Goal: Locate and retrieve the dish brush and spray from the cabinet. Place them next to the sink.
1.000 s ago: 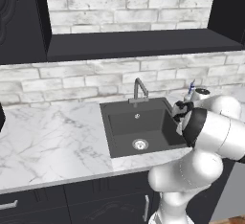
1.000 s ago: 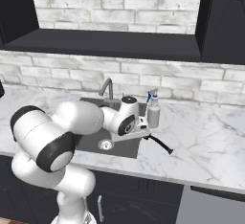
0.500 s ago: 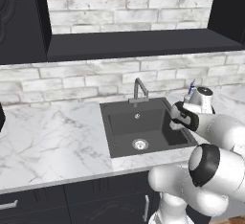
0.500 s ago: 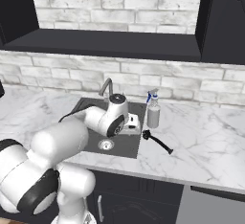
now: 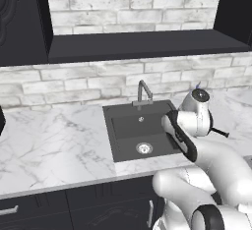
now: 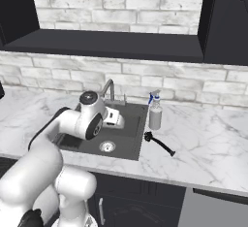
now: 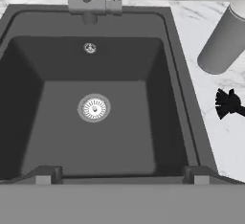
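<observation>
Marble counter (image 6: 203, 138) beside sink (image 6: 127, 141): spray (image 6: 155, 115) upright, dish brush (image 6: 158, 142) handle toward front-right edge; gripper (image 7: 122, 174) wide, empty.

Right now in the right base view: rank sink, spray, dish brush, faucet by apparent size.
1. sink, though the arm covers part of it
2. spray
3. faucet and dish brush: look alike in extent; brush lies nearer the camera, so no ranking.
</observation>
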